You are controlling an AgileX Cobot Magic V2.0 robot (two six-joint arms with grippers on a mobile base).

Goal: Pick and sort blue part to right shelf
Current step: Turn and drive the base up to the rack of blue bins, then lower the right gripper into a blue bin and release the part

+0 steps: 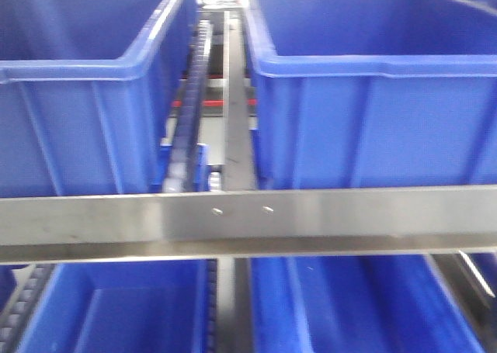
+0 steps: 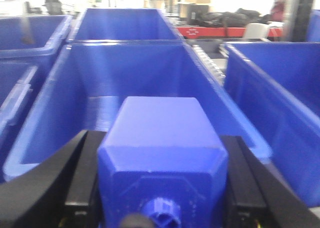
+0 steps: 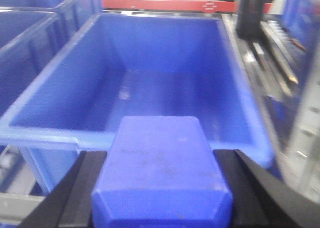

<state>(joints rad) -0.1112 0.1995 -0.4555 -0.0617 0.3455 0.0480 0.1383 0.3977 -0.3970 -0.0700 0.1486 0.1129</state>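
**Both grippers loaded over the bins**

Big blue bin [image 3: 235,87] fills the right wrist view, a second bin [image 2: 55,112] the left, everything blurred. Right gripper [image 3: 161,188] clamps a blue part [image 3: 160,153] above its bin's near rim; left gripper [image 2: 161,188] clamps a second blue part [image 2: 160,133]. Fingers [image 3: 87,188] run off the bottom edge.

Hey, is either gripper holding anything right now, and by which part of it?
Both are. The left gripper clamps a blue part by its two opposite sides; the right gripper clamps a second blue part the same way.
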